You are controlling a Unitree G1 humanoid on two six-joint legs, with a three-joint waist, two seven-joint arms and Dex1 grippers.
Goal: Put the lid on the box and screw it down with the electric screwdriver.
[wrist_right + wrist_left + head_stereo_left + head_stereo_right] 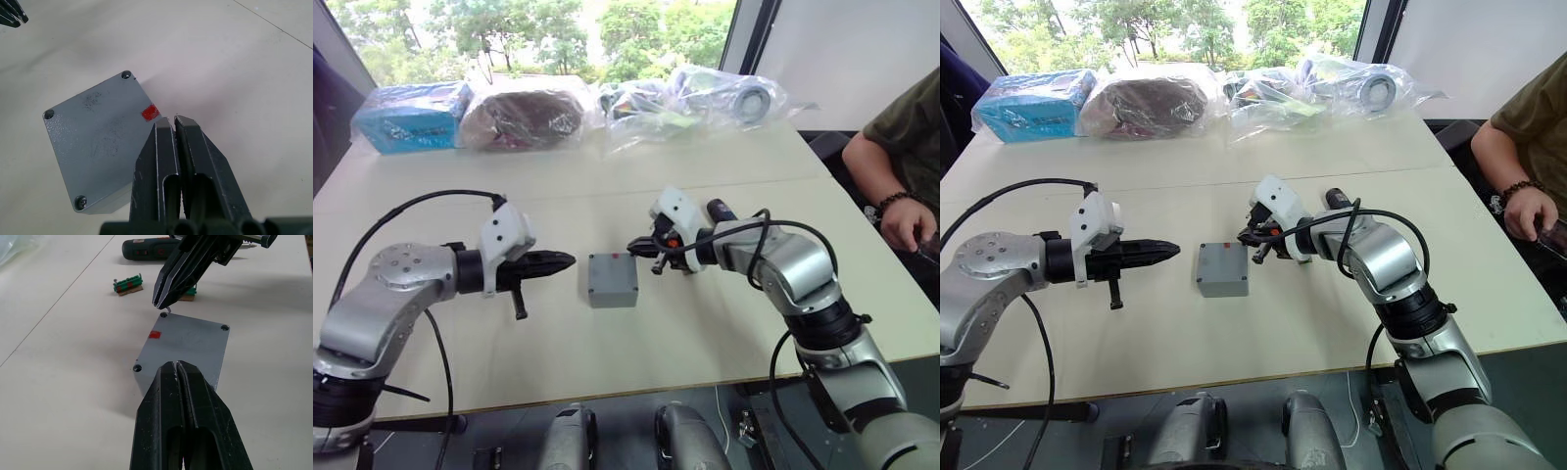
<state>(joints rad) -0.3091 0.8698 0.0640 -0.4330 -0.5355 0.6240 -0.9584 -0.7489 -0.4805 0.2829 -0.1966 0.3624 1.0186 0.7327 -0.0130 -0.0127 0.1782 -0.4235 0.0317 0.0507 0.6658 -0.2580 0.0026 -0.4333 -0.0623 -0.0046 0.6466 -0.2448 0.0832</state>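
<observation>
Head views: the box (613, 279) sits on the table (607, 362) between the two grippers, lid (1223, 262) already seated on top. The left gripper (570, 260) hovers just beside the box's left side, fingers together and empty. The right gripper (634, 248) hovers at the box's far right corner, fingers closed on a small screw. Plastic-wrapped bags (519, 113) line the table's far edge; a person's hand (909, 223) rests at the right edge. Left wrist view: the lid carries a small red mark (154, 335) and screw holes at its corners. The right gripper's closed tips point down at the far corner, close above it; whether they touch cannot be told. Beyond lie two green circuit pieces (127, 284) and the screwdriver (146, 249), well apart from the box. No readable writing. Right wrist view: closed fingers (161, 161) overlap the lid's edge beside the red mark.
</observation>
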